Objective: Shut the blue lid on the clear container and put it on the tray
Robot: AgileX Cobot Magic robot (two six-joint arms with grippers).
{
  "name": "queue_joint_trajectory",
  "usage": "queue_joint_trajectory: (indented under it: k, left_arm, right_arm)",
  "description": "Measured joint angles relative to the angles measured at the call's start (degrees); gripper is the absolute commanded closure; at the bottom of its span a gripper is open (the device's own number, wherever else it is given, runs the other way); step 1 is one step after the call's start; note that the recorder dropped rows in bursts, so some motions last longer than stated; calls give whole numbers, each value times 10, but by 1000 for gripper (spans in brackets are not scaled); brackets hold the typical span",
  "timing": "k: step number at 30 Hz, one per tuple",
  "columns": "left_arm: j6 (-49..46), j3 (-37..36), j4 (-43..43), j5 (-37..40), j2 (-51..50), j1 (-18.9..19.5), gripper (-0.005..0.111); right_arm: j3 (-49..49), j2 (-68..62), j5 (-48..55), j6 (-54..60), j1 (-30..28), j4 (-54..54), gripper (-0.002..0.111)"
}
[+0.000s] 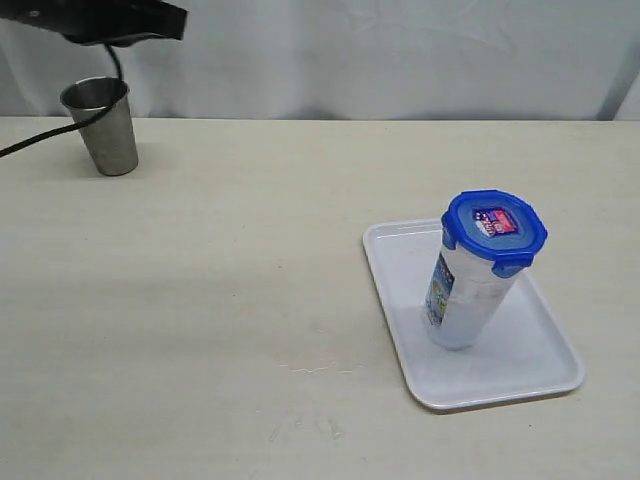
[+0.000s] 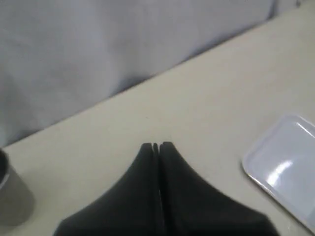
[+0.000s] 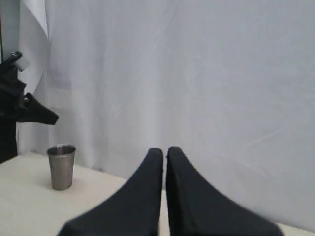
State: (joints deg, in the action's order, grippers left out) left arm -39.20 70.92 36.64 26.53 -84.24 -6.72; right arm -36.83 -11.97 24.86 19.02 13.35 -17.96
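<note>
My left hand (image 2: 156, 147) has its two black fingers pressed together with nothing between them. It hangs over bare desk (image 1: 220, 280), well apart from the tray (image 1: 530, 352), and its wrist view catches only one rounded white corner of that tray. My right hand (image 3: 165, 152) is likewise drawn together, a hairline slit between the fingers, and it grips nothing. It faces the white cloth backdrop (image 1: 400, 50).

The clear container (image 1: 462, 300) stands on its base inside the tray, near the middle, with bare white plastic around it. The blue lid (image 1: 495, 230) sits on its mouth. The lid is translucent and rounded-octagonal, with flaps folded down at its edge. The sticker on top is red and blue, and its writing is too small to read. The side label is blue, white and red, and I can't read it either.

The tray is flat, glossy and rectangular, with a low raised rim. A grey steel cup (image 1: 100, 125), tapered and matte, stands far from the tray at the desk's back edge, with a black cable (image 1: 40, 140) beside it. The desk is pale beige with a faint grain.
</note>
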Motion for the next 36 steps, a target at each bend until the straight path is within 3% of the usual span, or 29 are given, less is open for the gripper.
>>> queue_joint_trajectory:
  k: [3,6,13,18,36]
  left_arm:
    - [10,-104,4,-101,98,0,107]
    - [16,-248,33,-216,266,0,107]
    - [27,-462,45,-233,625,0,107]
    - [30,-529,63,-205,812,0,107]
    - [31,-533,69,-191,842,0,107]
  right_arm:
    - [31,66,-22,0,0,5,104]
    - [59,118,-33,-4,0,5,104]
    - [65,119,-18,-24,0,5,104]
    - [65,119,27,-75,0,5,104]
    - [65,119,37,-81,0,5,104]
